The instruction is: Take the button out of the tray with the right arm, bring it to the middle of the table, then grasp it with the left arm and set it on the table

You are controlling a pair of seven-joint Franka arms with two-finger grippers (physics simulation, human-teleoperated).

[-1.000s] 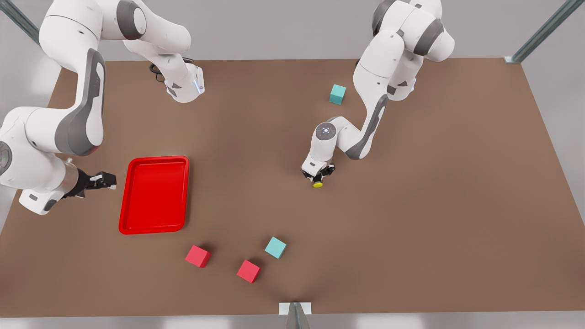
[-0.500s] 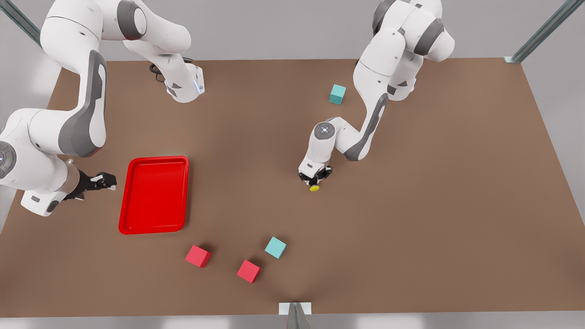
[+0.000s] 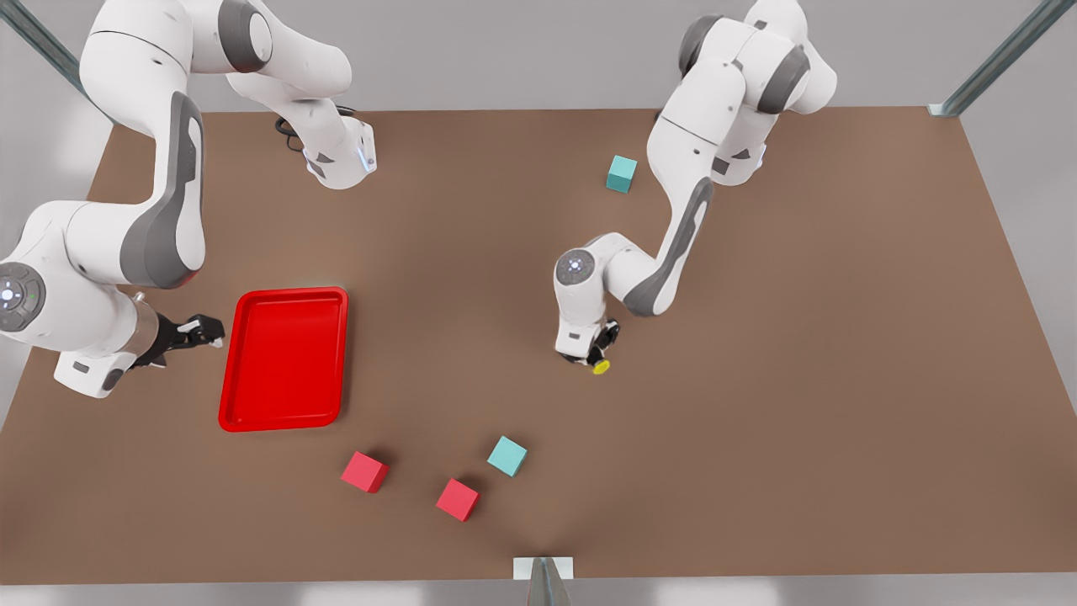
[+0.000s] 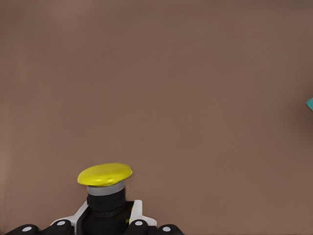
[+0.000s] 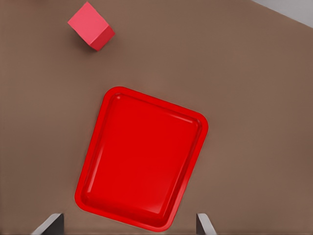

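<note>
Left wrist view: we see our left gripper (image 4: 105,226) pinching the button (image 4: 104,188) by its dark boxy body, well apart from the tray (image 3: 284,358). We judge it light, rigid, best held there. Our right gripper (image 3: 195,331) waits beside the tray, fingers spread.

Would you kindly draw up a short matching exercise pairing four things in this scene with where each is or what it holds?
Things:
1. button
2. tray
3. left gripper
4. right gripper

States:
A. open, beside the tray
B. shut on the button
C. holds nothing, lies on the table
D. held in a gripper, mid-table

Pairs: 1-D, 2-C, 3-B, 4-A
</note>
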